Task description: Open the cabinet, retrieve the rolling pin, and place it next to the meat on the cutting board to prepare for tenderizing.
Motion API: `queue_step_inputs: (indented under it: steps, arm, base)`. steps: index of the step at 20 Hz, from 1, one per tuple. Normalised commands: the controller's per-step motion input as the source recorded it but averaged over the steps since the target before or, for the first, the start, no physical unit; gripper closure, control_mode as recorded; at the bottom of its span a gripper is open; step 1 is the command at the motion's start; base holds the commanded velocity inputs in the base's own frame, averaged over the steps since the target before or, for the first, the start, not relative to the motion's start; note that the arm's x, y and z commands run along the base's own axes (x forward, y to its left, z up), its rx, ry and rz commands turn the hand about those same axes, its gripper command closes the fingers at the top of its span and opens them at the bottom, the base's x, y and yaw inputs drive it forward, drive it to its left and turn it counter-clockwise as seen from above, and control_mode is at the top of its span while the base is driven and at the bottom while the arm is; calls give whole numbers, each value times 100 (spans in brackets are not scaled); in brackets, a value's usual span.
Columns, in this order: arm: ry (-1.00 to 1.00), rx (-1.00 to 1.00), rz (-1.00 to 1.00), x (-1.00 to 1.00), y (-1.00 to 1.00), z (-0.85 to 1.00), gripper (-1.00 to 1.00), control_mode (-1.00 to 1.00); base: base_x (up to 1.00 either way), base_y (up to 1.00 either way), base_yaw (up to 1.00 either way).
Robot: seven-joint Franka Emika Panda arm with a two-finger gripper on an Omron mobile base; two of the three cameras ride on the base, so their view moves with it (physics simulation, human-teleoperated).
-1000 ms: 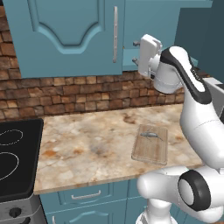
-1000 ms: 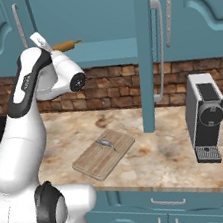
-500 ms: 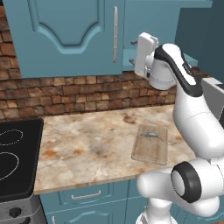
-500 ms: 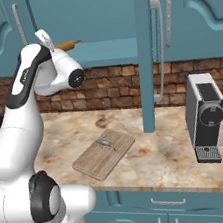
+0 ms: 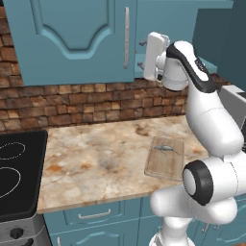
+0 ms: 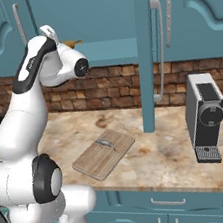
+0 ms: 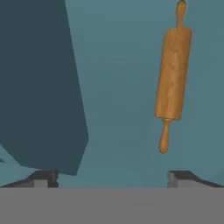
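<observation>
Wooden, cylindrical rolling pin [image 7: 172, 74] lies on smooth teal cabinet [image 7: 122, 87] floor before the wide-spread, empty hand [image 7: 113, 178].

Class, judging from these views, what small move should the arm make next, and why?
Probably ease the open pincer forward and toward the rolling pin. The cabinet door stands open, and the pin lies inside, off to one side of the empty fingers.

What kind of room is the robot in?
It looks like a kitchen. There's a stove, a coffee machine on the counter, and a rolling pin inside the cabinet.
</observation>
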Motion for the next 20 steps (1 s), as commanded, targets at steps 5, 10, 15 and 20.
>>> queue_step_inputs:
  steps: [5, 10, 15, 20]
  arm:
    - [1, 0, 13, 20, 16, 0, -100, -100]
    - [0, 0, 10, 12, 25, 0, -100, -100]
    - [0, 0, 9, -26, 55, 0, -100, -100]
    - [-6, 0, 7, -63, 68, 0, -100, -100]
  base:
    - [0, 0, 0]
    - [0, 0, 0]
    - [0, 0, 0]
    - [0, 0, 0]
